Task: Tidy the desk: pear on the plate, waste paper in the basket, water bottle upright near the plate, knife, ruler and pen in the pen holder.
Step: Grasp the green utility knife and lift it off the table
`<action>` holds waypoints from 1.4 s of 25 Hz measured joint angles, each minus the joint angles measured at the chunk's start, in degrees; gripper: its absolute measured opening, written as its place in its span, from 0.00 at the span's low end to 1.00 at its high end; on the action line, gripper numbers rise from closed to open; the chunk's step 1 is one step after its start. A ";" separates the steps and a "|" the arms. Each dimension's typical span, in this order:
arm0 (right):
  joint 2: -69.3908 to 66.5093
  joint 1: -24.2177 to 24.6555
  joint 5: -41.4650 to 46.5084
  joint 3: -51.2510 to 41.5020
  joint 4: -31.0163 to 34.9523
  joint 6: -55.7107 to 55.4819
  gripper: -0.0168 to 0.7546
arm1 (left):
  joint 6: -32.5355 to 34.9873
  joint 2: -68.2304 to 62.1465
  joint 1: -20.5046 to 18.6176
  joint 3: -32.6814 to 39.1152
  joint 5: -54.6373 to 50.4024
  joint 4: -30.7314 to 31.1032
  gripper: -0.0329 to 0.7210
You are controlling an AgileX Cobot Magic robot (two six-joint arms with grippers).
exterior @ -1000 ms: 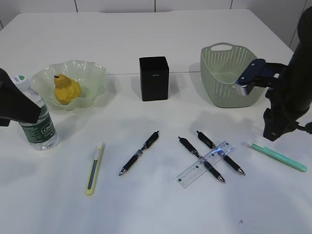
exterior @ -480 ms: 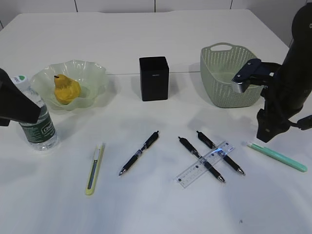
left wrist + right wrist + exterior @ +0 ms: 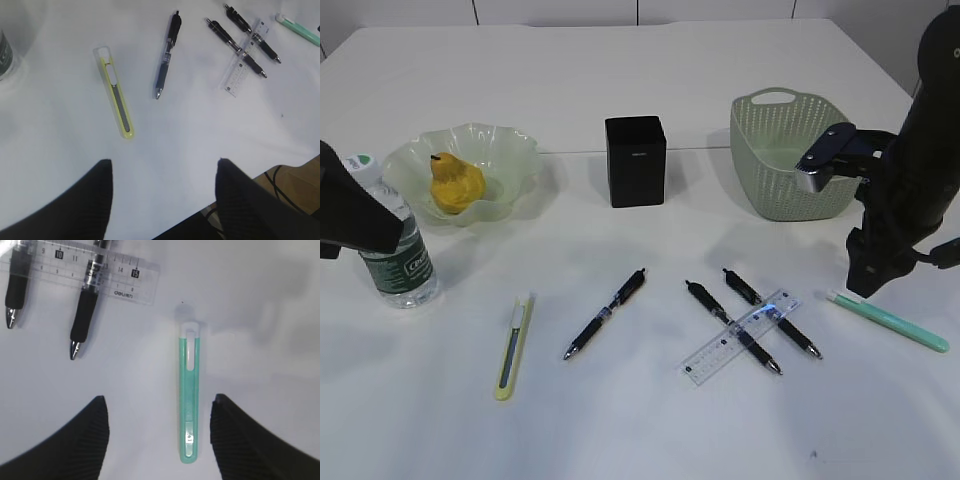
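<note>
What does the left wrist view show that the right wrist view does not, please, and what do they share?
Only the left wrist view shows the yellow knife, a lone pen beside it and an edge of the water bottle. Only the right wrist view shows the ruler's printed numbers and the right claw, open over the green knife. Both show that green knife, the clear ruler and the two pens crossing it.

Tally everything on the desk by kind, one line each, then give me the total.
Pens: 3
Knives: 2
Ruler: 1
Pen holder: 1
Basket: 1
Plate: 1
Pear: 1
Water bottle: 1
Total: 11
</note>
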State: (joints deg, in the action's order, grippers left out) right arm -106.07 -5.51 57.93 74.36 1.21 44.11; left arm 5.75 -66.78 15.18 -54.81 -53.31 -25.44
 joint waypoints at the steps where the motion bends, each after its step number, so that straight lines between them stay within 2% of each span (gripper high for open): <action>1: 0.00 0.00 0.00 0.00 0.00 0.00 0.67 | 0.00 0.00 0.00 0.00 0.00 0.00 0.65; 10: 0.00 0.00 0.83 0.00 -0.46 2.28 0.67 | 0.00 -0.10 0.00 0.00 0.00 0.00 0.65; 19: 0.00 3.94 0.97 0.00 1.52 5.78 0.68 | 0.00 -0.10 0.00 0.00 0.10 0.00 0.65; 25: -0.25 4.21 0.97 -1.09 4.77 9.09 0.68 | 0.00 -0.10 0.00 0.00 0.10 0.00 0.65; 35: -3.20 4.21 -1.08 -1.48 3.91 9.46 0.68 | 0.00 -0.10 0.00 0.00 0.10 0.00 0.65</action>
State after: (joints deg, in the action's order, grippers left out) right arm -109.26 -1.30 56.85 72.88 5.13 53.56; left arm 5.75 -66.88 15.18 -54.81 -53.21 -25.44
